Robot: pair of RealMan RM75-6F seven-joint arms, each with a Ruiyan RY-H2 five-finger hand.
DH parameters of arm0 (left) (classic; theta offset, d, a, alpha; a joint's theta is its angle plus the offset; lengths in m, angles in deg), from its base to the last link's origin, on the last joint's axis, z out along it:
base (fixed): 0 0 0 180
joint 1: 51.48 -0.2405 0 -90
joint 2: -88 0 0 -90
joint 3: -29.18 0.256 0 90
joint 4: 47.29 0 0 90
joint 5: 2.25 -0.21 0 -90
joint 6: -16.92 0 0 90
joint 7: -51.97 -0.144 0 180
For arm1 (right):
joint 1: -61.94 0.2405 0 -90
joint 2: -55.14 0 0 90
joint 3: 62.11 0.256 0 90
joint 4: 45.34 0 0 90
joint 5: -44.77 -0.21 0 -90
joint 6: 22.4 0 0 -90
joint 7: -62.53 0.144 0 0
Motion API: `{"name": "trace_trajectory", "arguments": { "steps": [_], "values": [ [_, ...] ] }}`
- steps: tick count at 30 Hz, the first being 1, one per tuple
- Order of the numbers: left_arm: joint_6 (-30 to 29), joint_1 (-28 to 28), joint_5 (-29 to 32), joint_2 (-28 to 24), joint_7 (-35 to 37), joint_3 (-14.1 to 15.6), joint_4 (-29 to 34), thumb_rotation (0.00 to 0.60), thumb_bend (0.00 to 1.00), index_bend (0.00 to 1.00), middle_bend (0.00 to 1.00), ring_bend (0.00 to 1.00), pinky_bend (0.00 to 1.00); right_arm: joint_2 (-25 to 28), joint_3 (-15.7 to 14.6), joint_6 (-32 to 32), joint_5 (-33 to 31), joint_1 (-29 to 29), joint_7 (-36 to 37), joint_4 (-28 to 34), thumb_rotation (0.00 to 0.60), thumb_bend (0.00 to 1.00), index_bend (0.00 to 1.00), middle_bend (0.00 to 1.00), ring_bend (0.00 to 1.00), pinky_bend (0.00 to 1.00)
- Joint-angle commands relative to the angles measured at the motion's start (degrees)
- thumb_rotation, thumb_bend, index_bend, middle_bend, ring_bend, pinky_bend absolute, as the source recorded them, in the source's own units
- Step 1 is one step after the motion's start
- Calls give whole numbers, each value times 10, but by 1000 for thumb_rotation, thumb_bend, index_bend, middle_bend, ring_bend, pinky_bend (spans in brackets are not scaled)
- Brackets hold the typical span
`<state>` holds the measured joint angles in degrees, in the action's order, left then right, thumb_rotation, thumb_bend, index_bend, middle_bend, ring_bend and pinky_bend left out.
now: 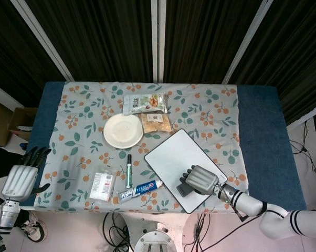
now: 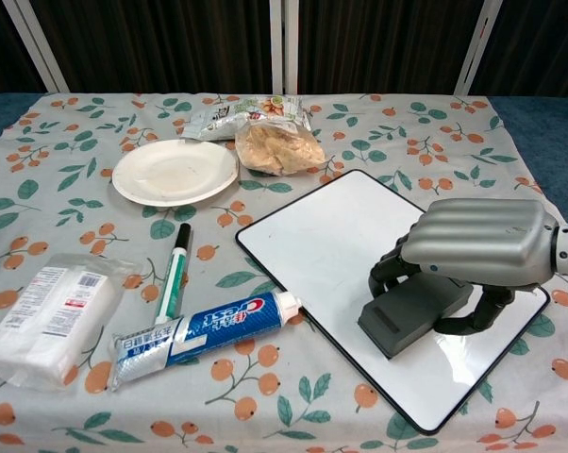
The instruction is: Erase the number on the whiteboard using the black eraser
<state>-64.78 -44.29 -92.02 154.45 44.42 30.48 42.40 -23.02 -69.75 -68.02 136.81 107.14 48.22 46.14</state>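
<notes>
The whiteboard (image 2: 331,247) (image 1: 168,156) lies tilted on the floral cloth, its visible surface white with no marks showing. My right hand (image 2: 480,243) (image 1: 202,179) holds the black eraser (image 2: 411,315) (image 1: 185,189) flat against the board's near right part, fingers curled over its top. My left hand (image 1: 19,176) hangs off the table's left edge in the head view, fingers apart, holding nothing.
Left of the board lie a toothpaste tube (image 2: 204,338), a green marker (image 2: 175,269) and a wipes pack (image 2: 46,321). A white plate (image 2: 175,172) and two snack bags (image 2: 273,142) sit further back.
</notes>
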Motion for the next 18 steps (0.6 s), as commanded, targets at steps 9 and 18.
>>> {"name": "trace_trajectory", "arguments": {
  "steps": [9,18],
  "values": [
    [-2,-1,3,-3,4,-2,0,600,0,87,83,42,189,-85,47,-20,-10,0,-11,-82,600,431,890,669,592,729],
    [-3,-3,4,-3,10,-1,-5,600,0,87,83,42,189,-168,102,-33,-50,9,-35,-175,600,435,891,669,593,730]
  ]
}}
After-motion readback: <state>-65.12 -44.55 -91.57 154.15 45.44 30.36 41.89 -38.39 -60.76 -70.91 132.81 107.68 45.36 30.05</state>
